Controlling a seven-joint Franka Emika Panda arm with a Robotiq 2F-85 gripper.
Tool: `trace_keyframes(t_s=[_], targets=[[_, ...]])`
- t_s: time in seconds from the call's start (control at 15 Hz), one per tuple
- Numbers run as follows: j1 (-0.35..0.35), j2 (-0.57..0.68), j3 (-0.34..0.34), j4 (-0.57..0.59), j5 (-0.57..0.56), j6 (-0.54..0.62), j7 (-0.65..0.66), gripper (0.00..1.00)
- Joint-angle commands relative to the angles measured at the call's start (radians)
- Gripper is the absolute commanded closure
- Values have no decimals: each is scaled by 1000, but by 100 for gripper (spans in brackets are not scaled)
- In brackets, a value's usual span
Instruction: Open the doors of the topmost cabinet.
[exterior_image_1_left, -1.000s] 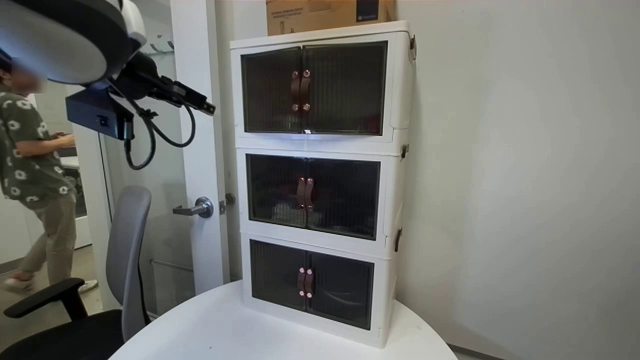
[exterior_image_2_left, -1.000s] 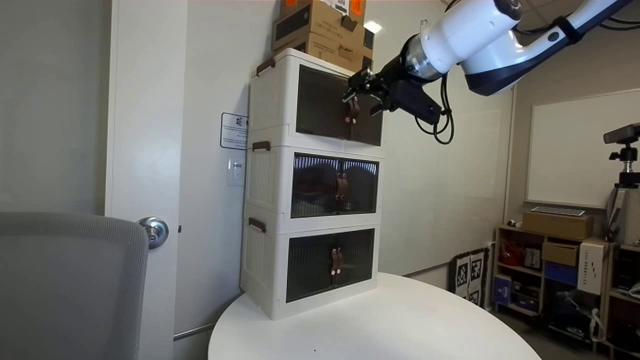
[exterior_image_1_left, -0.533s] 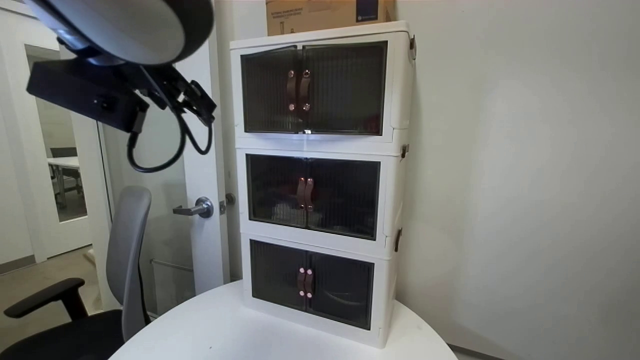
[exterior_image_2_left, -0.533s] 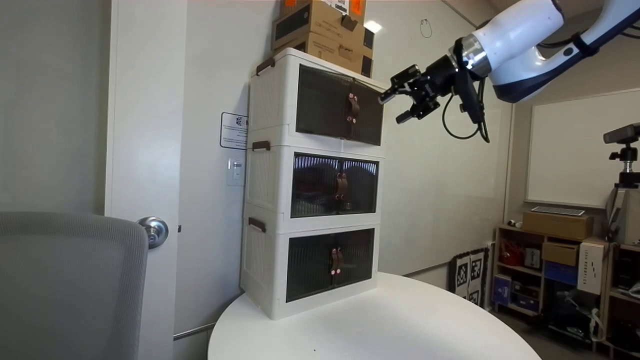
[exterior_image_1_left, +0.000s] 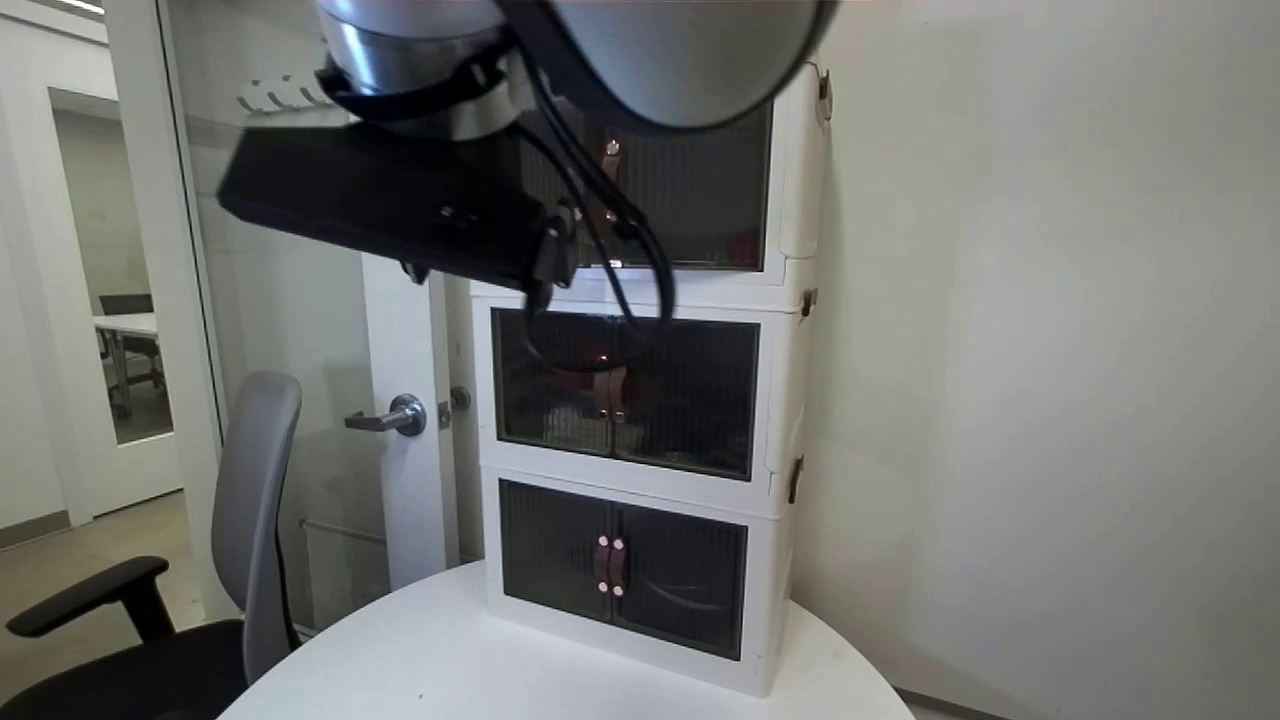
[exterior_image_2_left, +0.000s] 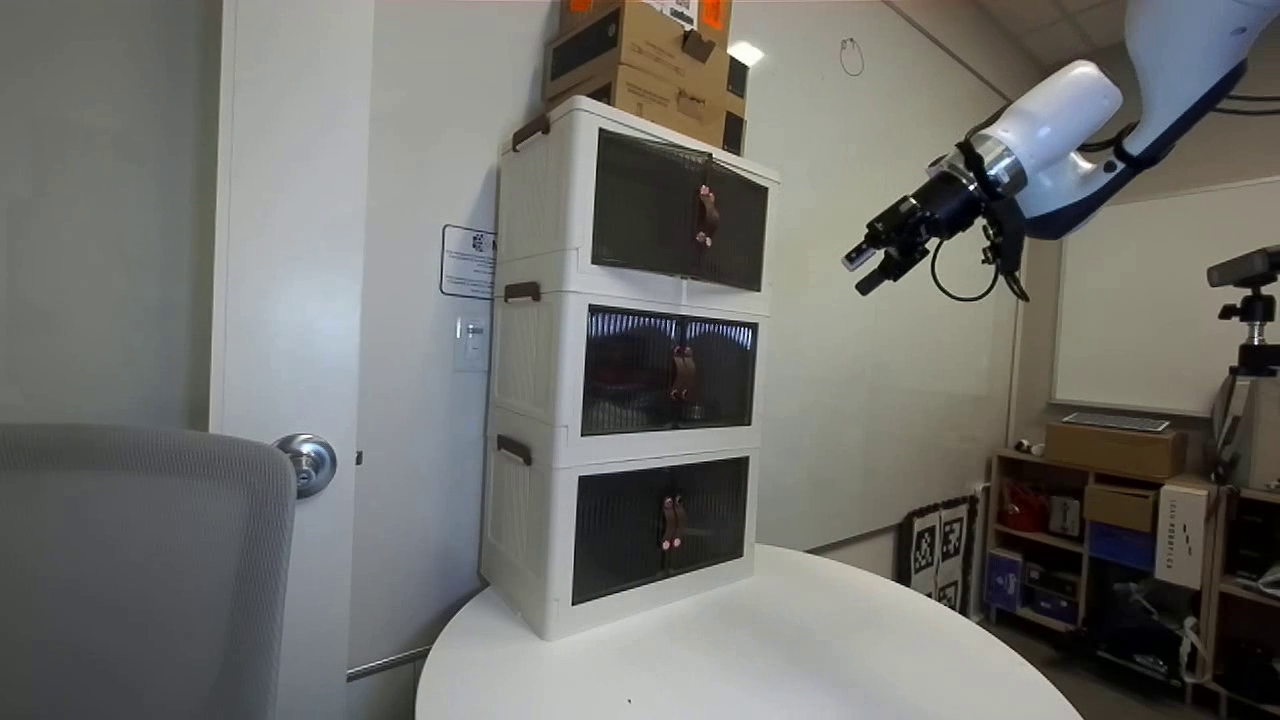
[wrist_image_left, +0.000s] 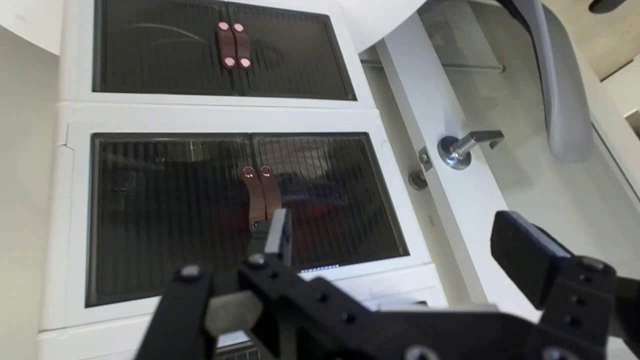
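"Where were the doors (exterior_image_2_left: 675, 212)?"

"On the topmost cabinet (exterior_image_2_left: 540, 192), high over the round white table (exterior_image_2_left: 760, 640); a grey chair (exterior_image_1_left: 247, 490) stood near that table. I had the gripper (wrist_image_left: 394, 242) spread wide."

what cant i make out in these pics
Much of the topmost cabinet: behind the arm in an exterior view.
Wrist view: most of it cut off below or behind the gripper.
What lies behind the doors: veiled by dark tint, both exterior views.
Small print on the sign: too tiny in an exterior view.
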Motion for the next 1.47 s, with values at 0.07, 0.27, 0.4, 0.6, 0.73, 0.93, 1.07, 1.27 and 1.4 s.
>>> trace_keyframes(t_s=[0.07,0.27,0.4,0.6,0.73,0.93,1.07,1.27,1.4], targets=[[-197,219,232,239,-63,32,-82,0],[-263,314,336,383,-67,38,-77,0],[-230,359,275,488,-9,87,-76,0],[-242,403,260,634,40,53,-26,0],[-259,432,245,732,70,61,3,0],[-295,465,236,856,116,49,63,0],[-318,481,245,907,152,53,90,0],[-341,492,307,932,187,48,98,0],[-328,527,284,991,216,40,125,0]])
